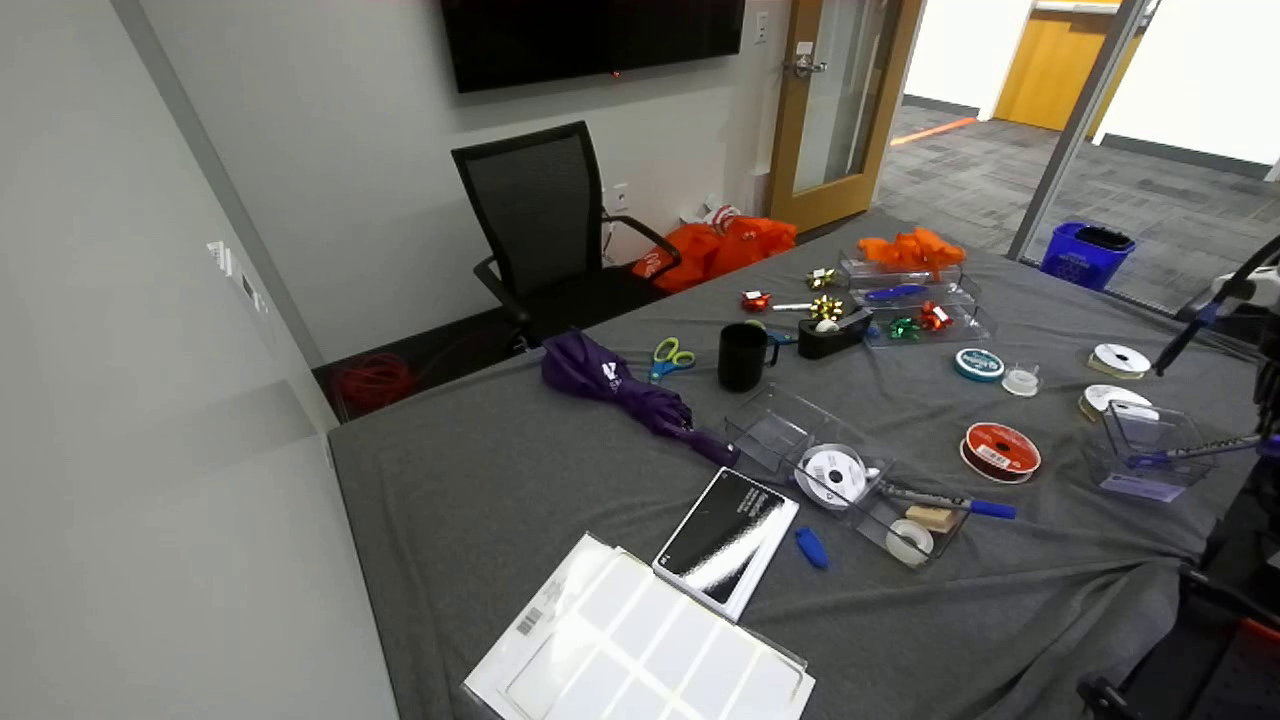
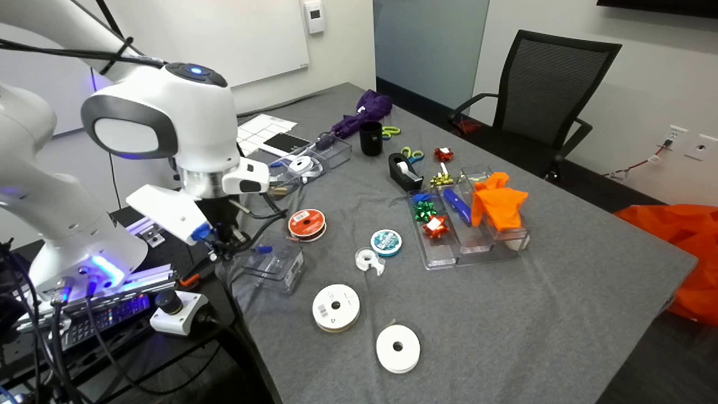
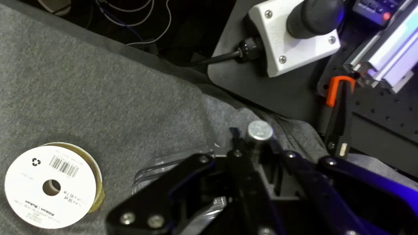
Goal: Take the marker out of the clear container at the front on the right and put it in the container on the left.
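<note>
The small clear container (image 1: 1145, 485) stands at the table's near edge, also in an exterior view (image 2: 287, 274); its rim shows partly in the wrist view (image 3: 163, 166). The marker (image 1: 1200, 450) is tilted, its blue end (image 2: 263, 249) at or over that container; I cannot tell whether it is raised. My black gripper (image 3: 254, 138) is closed around the marker's barrel, with its silver round end (image 3: 260, 130) facing the wrist camera. The gripper is mostly cut off in an exterior view (image 1: 1268, 420). The long clear divided container (image 1: 860, 515) holds a ribbon spool, tape and another blue-capped marker (image 1: 940, 500).
A red ribbon spool (image 1: 1000, 450) lies between the containers. White ribbon spools (image 2: 336, 307) lie beside the small container. A black mug (image 1: 742, 357), purple umbrella (image 1: 630, 390) and clear organizer (image 2: 443, 261) stand farther off. A white button box (image 3: 303, 55) is beyond the table edge.
</note>
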